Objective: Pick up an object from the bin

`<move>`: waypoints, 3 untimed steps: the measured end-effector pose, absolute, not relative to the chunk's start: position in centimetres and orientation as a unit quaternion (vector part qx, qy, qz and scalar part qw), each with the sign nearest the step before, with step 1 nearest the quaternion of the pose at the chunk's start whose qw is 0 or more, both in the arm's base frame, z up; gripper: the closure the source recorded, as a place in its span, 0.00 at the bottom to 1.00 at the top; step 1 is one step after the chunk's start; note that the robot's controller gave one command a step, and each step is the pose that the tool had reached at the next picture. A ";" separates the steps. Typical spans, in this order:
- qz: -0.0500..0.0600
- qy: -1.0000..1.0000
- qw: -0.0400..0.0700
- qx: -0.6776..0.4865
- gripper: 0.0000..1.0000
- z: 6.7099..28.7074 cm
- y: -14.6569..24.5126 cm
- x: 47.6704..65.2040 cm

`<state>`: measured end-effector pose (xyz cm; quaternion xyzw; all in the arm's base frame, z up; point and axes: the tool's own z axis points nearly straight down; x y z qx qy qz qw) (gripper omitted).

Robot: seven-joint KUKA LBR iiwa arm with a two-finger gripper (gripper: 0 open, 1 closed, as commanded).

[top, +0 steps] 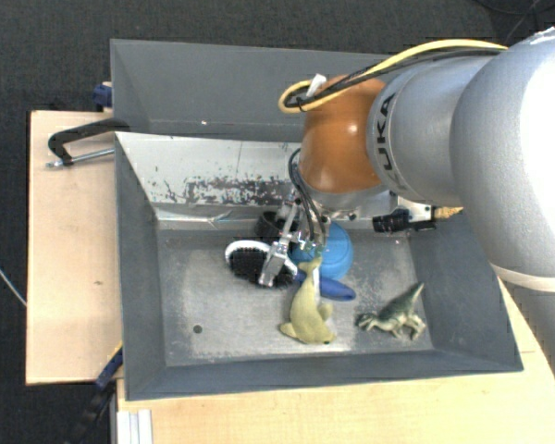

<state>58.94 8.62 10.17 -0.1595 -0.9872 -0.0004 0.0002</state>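
Observation:
My gripper (291, 246) hangs low over the middle of the bin, under the orange wrist cover. Directly at its left lies a black brush with a white rim (248, 260). A blue plastic thing (336, 255) lies at its right, partly hidden behind the gripper. A pale yellow-green toy animal (310, 318) lies just in front of it, touching the blue thing's lower edge. Whether anything sits inside the gripper is hidden from me.
A small green dinosaur figure (394, 316) stands at the front right of the bin floor. A dark thing (269, 221) lies behind the gripper near the back wall. The arm covers the bin's right rear. Bare floor stretches across the left half.

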 end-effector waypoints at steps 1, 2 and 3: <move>-0.004 -0.953 -0.008 -0.302 0.00 8.0 10.5 58.3; -0.003 -0.892 -0.008 -0.451 0.00 7.9 12.3 59.1; -0.003 -0.893 -0.008 -0.451 1.00 8.0 12.4 59.1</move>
